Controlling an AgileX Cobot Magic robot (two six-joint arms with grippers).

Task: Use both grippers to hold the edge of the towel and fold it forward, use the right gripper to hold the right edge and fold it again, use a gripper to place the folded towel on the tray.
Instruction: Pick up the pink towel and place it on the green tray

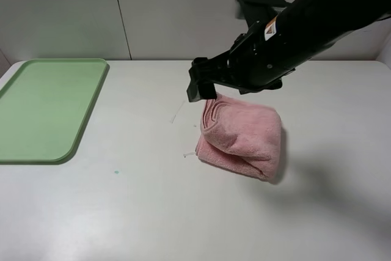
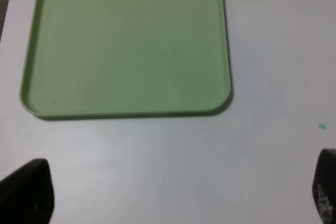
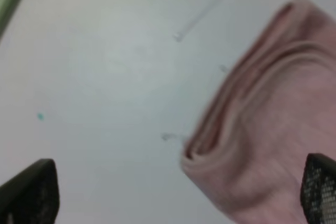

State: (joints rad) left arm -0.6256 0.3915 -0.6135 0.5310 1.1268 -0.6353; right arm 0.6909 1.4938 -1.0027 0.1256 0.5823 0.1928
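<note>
The pink towel [image 1: 241,136] lies folded into a thick bundle right of the table's middle, its layered edges facing left. My right gripper [image 1: 201,90] hangs well above the towel's far left corner, reaching in from the upper right. In the right wrist view its fingertips [image 3: 29,192] stand wide apart, open, with nothing between them, and the towel [image 3: 273,124] fills the space beside and below them. The light-green tray [image 1: 49,108] sits bare at the far left. My left gripper [image 2: 173,195] is open above the table near the tray's [image 2: 126,45] short edge; it does not show in the exterior view.
A small teal speck [image 1: 116,172] marks the white table to the right of the tray. Thin threads [image 1: 177,113] lie left of the towel. A pale panelled wall [image 1: 153,10] stands behind the table's far edge.
</note>
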